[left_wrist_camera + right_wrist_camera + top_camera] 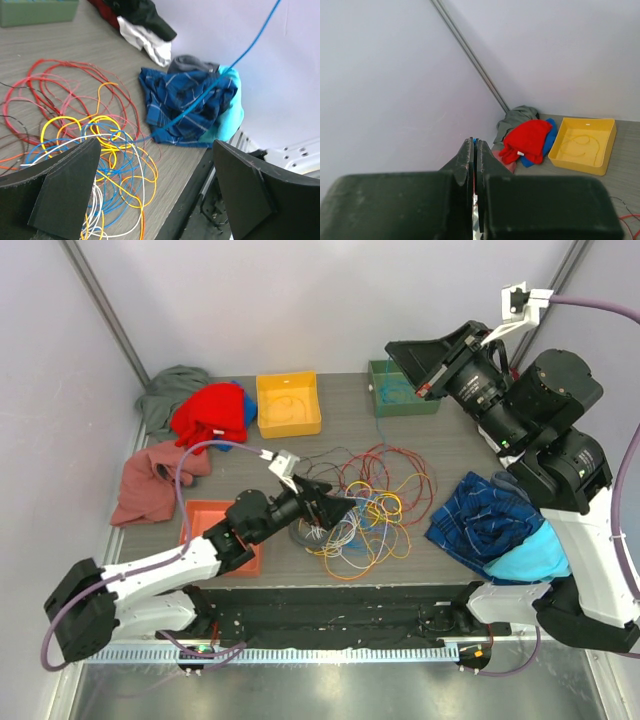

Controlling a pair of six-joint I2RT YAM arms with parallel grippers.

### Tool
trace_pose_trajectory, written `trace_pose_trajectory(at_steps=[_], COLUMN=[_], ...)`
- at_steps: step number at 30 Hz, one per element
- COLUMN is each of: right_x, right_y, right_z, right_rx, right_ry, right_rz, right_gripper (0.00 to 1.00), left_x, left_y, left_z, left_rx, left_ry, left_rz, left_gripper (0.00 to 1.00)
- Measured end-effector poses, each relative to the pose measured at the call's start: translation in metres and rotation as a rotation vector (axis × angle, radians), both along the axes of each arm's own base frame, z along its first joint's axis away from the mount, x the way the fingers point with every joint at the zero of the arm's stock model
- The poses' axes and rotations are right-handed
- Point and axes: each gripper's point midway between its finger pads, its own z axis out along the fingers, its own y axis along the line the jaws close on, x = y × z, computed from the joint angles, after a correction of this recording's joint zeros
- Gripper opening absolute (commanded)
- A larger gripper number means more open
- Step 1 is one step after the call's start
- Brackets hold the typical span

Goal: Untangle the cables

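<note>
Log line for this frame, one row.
left gripper: open, low over cables | right gripper: raised, shut on blue cable | blue cable: taut, pile to right gripper

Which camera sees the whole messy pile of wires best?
The top external view: it looks down on all the cables, every loop at once. The left wrist view shows only one side of them, close up. The right wrist view catches just a bit of red loop in its bottom corner.
</note>
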Motion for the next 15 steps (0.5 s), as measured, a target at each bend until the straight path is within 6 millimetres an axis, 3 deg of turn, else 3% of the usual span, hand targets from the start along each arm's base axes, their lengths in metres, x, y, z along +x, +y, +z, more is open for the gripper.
trace_pose_trajectory(at_steps=[5, 9, 13, 14, 15], right_x=[0.004, 0.006, 0.005, 0.004, 0.002], right_y=[0.006, 0.010, 0.010, 0.010, 0.008], right_z=[-0.013, -0.024, -0.031, -0.031, -0.032], right_rx=[-0.016, -0.029, -0.037, -0.037, -0.038], right_ry=[0.029, 0.053, 0.063, 0.062, 0.062], right_rz=[0.010, 0.019, 0.027, 0.027, 0.027], right_gripper=[0.01, 0.01, 0.01, 0.01, 0.01], left_x=[-0.001, 0.012, 0.025, 0.028, 0.030], left_y=[-0.026, -0.041, -0.051, -0.053, -0.056], left_z=[-0.023, -0.035, -0.045, -0.046, -0.045], left_rx=[0.067, 0.105, 0.127, 0.130, 0.131], left_ry=[-0.016, -0.020, -0.009, -0.007, -0.006], left_rz=[-0.046, -0.029, 0.002, 0.004, 0.006], left_gripper=[0.99, 0.93, 0.59, 0.37, 0.26])
